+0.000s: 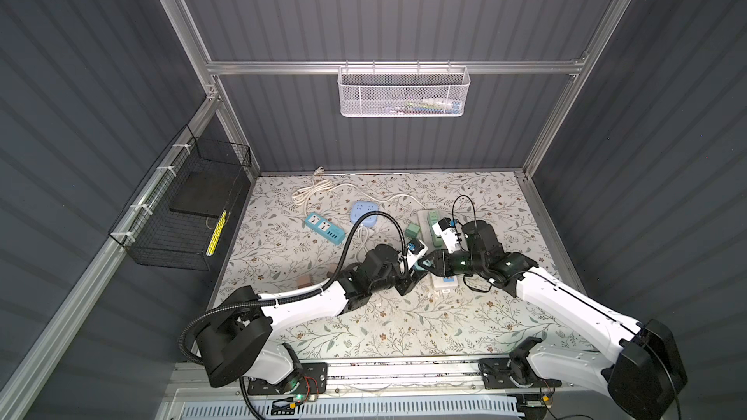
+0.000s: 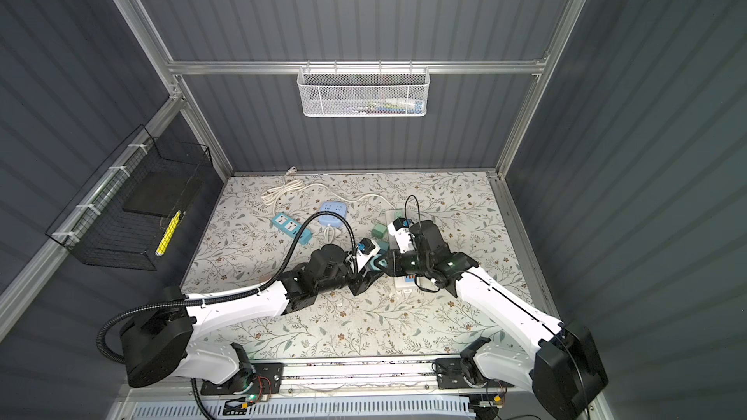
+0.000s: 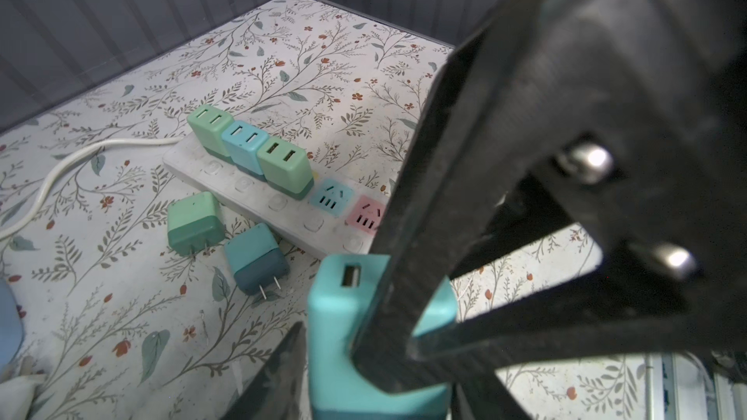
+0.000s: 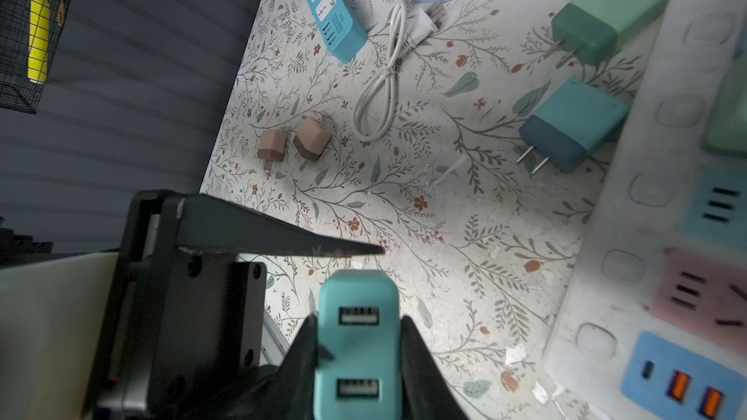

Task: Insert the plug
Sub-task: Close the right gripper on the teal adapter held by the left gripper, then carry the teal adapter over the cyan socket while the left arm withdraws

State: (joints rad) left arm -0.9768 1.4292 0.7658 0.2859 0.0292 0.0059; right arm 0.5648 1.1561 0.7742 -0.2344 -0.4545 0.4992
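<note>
The plug is a teal block with two USB ports, held above the table at its middle. My right gripper is shut on it, one finger on each side. My left gripper meets it from the opposite side and stands open. One of its fingers shows a clear gap to the plug; its other finger is hidden behind the right gripper. The white power strip lies just beyond, with three plugs in it and a blue socket and a pink socket free.
A loose green plug and a dark teal one lie beside the strip. Two brown-pink plugs lie further left. A teal strip, a blue square socket and a coiled white cable lie at the back. A black wire basket hangs on the left wall.
</note>
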